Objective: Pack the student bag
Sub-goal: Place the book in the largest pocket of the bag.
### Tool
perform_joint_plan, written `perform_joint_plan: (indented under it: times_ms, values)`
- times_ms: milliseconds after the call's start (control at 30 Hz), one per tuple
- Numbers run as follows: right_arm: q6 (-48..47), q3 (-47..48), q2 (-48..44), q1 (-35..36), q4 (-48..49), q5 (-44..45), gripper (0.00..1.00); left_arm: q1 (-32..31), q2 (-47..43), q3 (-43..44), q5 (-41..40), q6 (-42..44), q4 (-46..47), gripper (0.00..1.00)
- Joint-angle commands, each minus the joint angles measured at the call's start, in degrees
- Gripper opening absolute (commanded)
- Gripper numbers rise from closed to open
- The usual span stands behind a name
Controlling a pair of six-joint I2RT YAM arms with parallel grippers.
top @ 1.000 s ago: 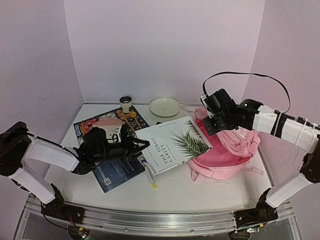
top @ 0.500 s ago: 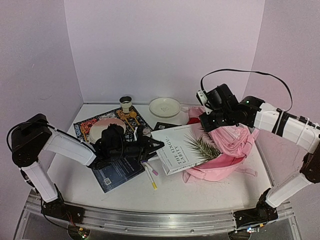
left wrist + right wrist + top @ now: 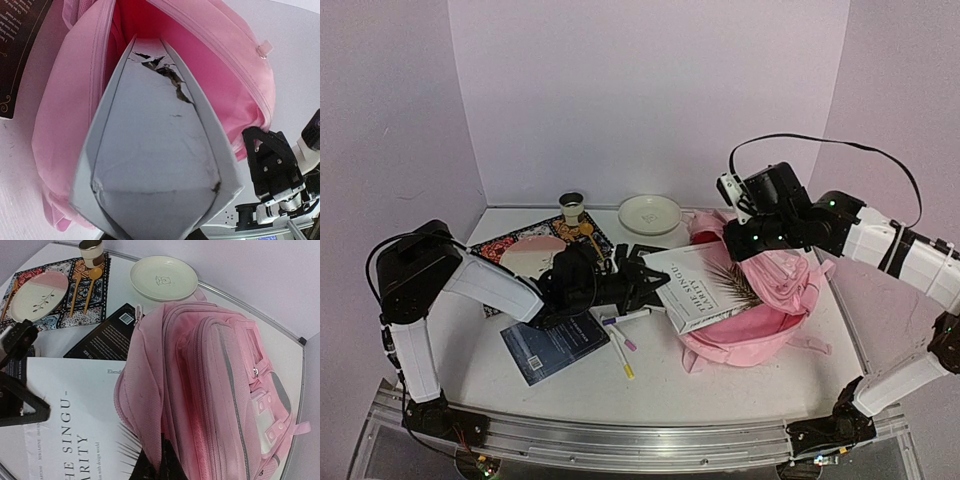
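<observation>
The left gripper (image 3: 638, 287) grips the book (image 3: 705, 290), partway inside the bag (image 3: 775, 275) that the right gripper (image 3: 161, 462) pinches open; pens (image 3: 626, 318) beside the left one lie unpacked.

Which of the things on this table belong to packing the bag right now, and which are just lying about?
In use: backpack; white book partly inside it; left gripper holding the book; right gripper holding the backpack's rim.

Lying about for now: cream plate; cup; placemat; dark book; pens.
</observation>
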Motion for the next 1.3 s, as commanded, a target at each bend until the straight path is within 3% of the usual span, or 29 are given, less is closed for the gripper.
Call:
perform_joint_plan:
  times_ms: [0,300,733,1267]
  values:
    - [1.2,0.2,-3.2,0.8,6.6,-2.9,0.0,-1.1,1.6,6.2,-5.3,-0.8,7.4,0.23]
    - [3.5,-1.2,-3.2,3.1,6.6,-1.8,0.0,-3.3,7.4,12.9,-13.4,1.0,7.6,0.24]
    - [5.1,0.0,-1.2,7.6,6.6,3.7,0.0,-7.9,15.4,22.2,-23.1,10.7,7.6,0.32]
    - [3.6,0.5,2.7,7.7,6.6,13.9,0.01,-10.1,21.1,24.7,-15.7,21.2,6.5,0.55]
